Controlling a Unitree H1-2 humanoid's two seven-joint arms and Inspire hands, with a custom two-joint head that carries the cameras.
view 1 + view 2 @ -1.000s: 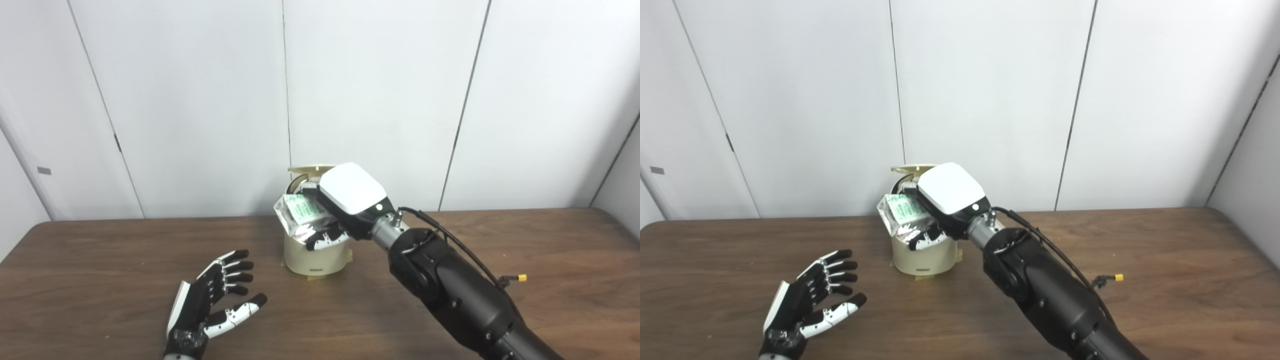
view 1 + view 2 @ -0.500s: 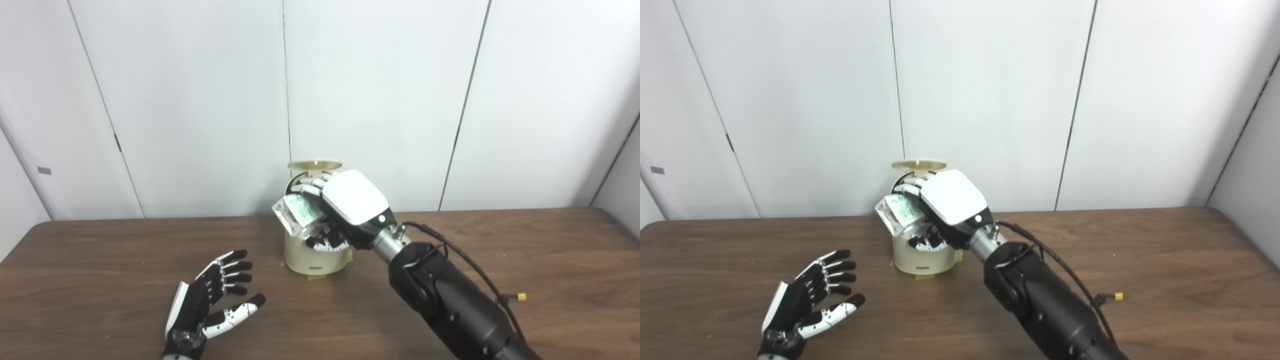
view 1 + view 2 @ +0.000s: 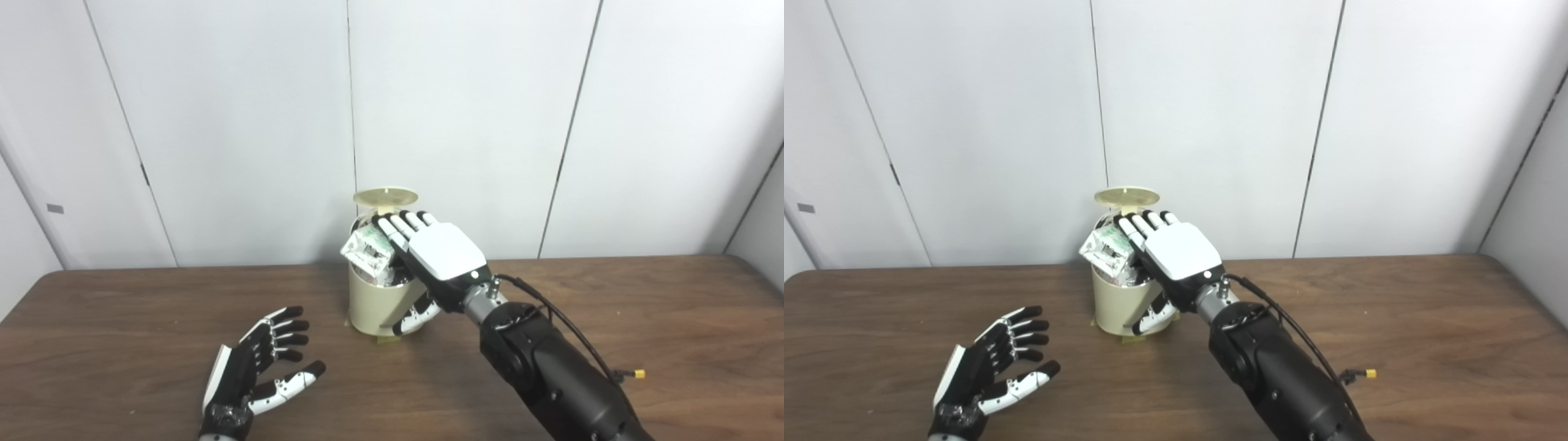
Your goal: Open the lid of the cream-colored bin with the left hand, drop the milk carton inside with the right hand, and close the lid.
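Cream bin (image 3: 375, 303) open, milk carton (image 3: 366, 250) at rim

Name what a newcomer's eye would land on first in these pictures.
First, the right hand spread open over the cream-colored bin at the table's far middle, the milk carton sticking out of its mouth and the lid raised behind. Next, the left hand, open and empty over the table's near left.

A brown wooden table (image 3: 122, 306) stands before white wall panels (image 3: 233, 122) with dark seams.
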